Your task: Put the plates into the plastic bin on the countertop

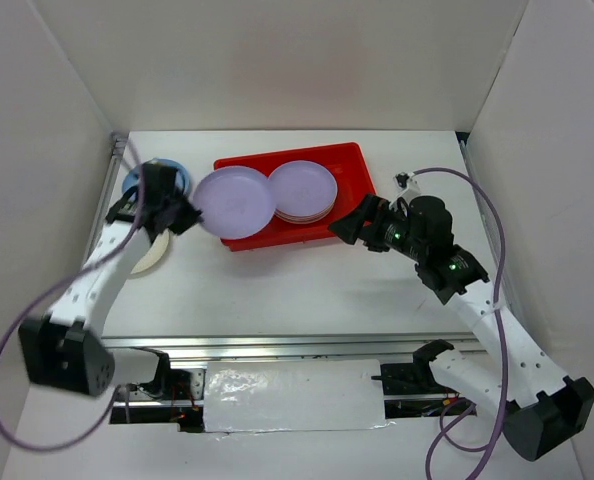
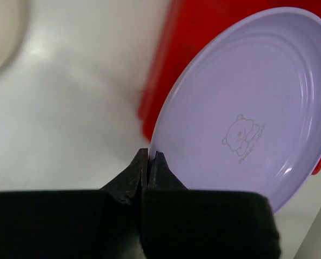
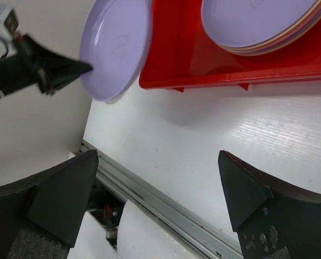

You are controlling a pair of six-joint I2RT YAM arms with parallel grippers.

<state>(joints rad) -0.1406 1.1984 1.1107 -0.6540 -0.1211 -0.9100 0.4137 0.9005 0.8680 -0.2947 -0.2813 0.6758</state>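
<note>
Your left gripper (image 2: 148,162) is clenched on the very rim of a purple plate (image 2: 247,108), and the bite is thin. Only the tips pinch the near edge, and the whole dish sticks out past them. The plate hangs tilted over the left end of the red bin (image 1: 347,165), partly above the bin's floor and partly overhanging its rim and the countertop (image 1: 277,290).

That is your main hazard. If you let go from here, the plate could catch the rim, tip, and slide out onto the counter. A quick swing could also twist it in that shallow pinch and drop it early. Carry it further over bare floor and level it before release. Mind the stack of plates (image 1: 303,190) lying in the middle of the bin. The held plate is just beside it, and a sweep rightward could knock the pile.

Your right gripper (image 3: 158,162) is spread wide and empty, parked near the bin's near right corner. It is close enough to nudge the bin if you move it carelessly.

No view shows clearly how high the plate hangs above the bin. A blue plate (image 1: 130,186) is mostly hidden behind the left wrist, and a cream plate (image 1: 155,256) lies partly under that arm, so I cannot say whether either is one plate or several. The stack's count is also unclear, though the coloured edges suggest at least a few.
</note>
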